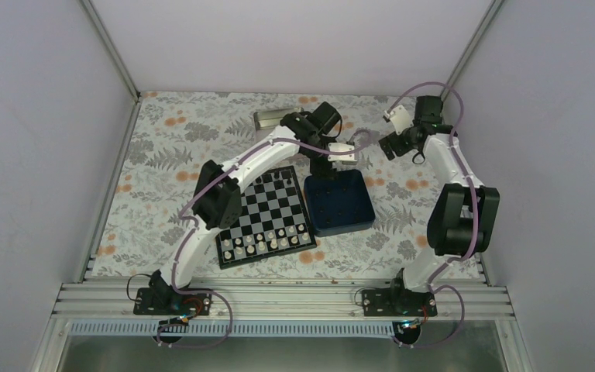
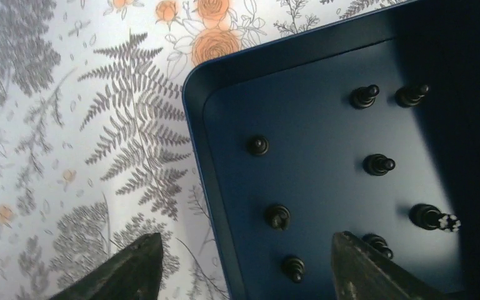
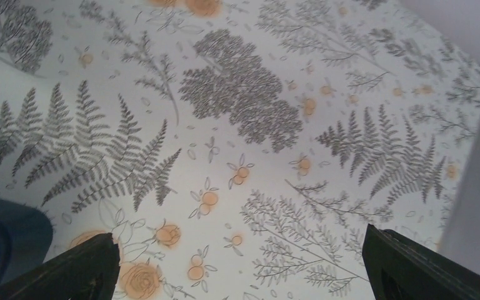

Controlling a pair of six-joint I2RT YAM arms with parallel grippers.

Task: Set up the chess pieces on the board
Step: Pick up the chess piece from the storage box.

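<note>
Black chess pieces (image 2: pixel 379 164) loose in blue box (image 2: pixel 312 125), right of frame; left gripper (image 2: pixel 247 265) spread over its corner; right gripper (image 3: pixel 240 269) spread over flowered cloth (image 3: pixel 244 125).

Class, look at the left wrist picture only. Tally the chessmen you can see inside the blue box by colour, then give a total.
Black chess pieces in the blue box: 8 (one is partly hidden by a finger of the left gripper)
Cream-white chess pieces: 0
Total: 8
</note>
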